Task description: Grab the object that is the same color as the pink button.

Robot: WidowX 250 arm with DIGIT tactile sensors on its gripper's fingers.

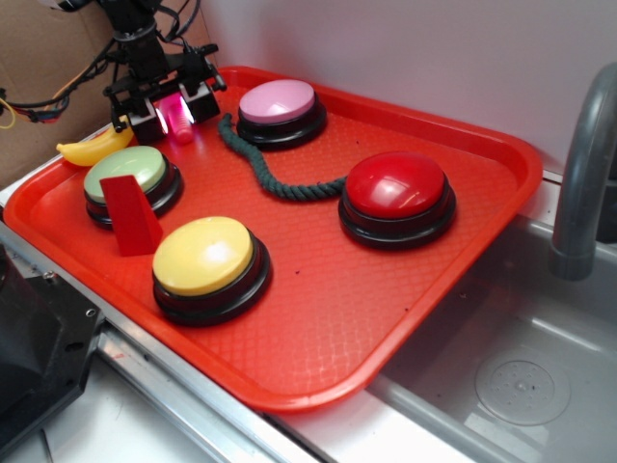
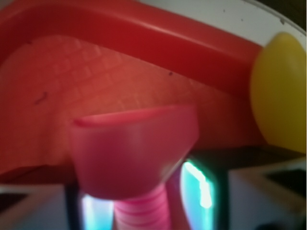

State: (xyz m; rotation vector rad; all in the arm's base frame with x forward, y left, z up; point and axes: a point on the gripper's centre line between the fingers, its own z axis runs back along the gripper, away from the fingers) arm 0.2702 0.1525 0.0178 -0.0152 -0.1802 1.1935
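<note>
At the bottom of the wrist view, my tool (image 2: pixel 144 211) has the pink toy screw (image 2: pixel 136 158) between its two pads, the ribbed shaft not yet clamped in the gap and the triangular head standing out ahead of them. Just beyond the head lies the waffled floor of the red tray (image 2: pixel 96 81), then its raised rim, and the yellow banana (image 2: pixel 280 96) fills the right edge of that frame, outside the rim.

In the exterior view, going from the lower edge upward: the yellow button (image 1: pixel 204 256) sits nearest on the tray (image 1: pixel 328 318), with the red wedge block (image 1: pixel 130 214) standing just to its upper left, against the pale green button (image 1: pixel 125 176). Right of centre is the red button (image 1: pixel 396 188), and a dark green rope (image 1: pixel 275 174) curls from it toward the pink button (image 1: pixel 279 102) near the top. In the upper left corner of the tray my tool (image 1: pixel 174 111) is down low, closing on the pink toy screw (image 1: pixel 179 121), with the banana (image 1: pixel 94 147) just left of it over the rim. A grey sink (image 1: pixel 501 376) and faucet (image 1: pixel 583 164) lie to the right.
</note>
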